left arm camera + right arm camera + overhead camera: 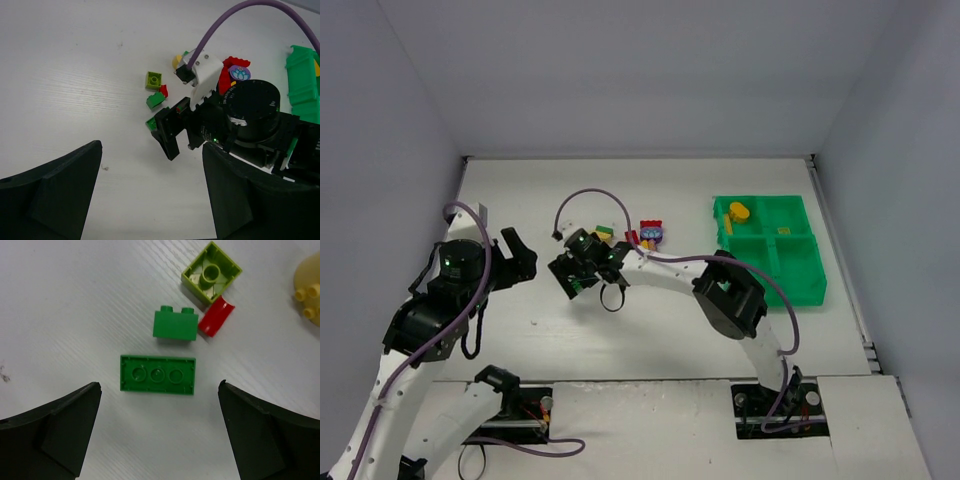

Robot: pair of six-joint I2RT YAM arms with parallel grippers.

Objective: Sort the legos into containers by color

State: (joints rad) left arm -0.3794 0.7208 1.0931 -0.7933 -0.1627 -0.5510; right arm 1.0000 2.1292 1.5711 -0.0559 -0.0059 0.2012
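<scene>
The legos lie in a loose pile [642, 236] on the white table. In the right wrist view, an upside-down flat green brick [157, 374] lies just ahead of my open, empty right gripper [157, 435]. Beyond it are a small green brick [175, 326], a red curved piece [217, 322] and an upside-down lime brick [211, 272]. The right gripper [582, 274] hovers over the pile's left end. The green tray [790, 297] stands at the right with yellow pieces [740, 212] in its far-left compartment. My left gripper [524, 258] is open and empty, left of the pile.
A purple flower disc [240, 74] and red pieces [232, 62] lie behind the right wrist. A pale yellow piece [310, 270] lies at the right. White walls enclose the table on three sides. A purple cable [585, 195] loops over the right arm.
</scene>
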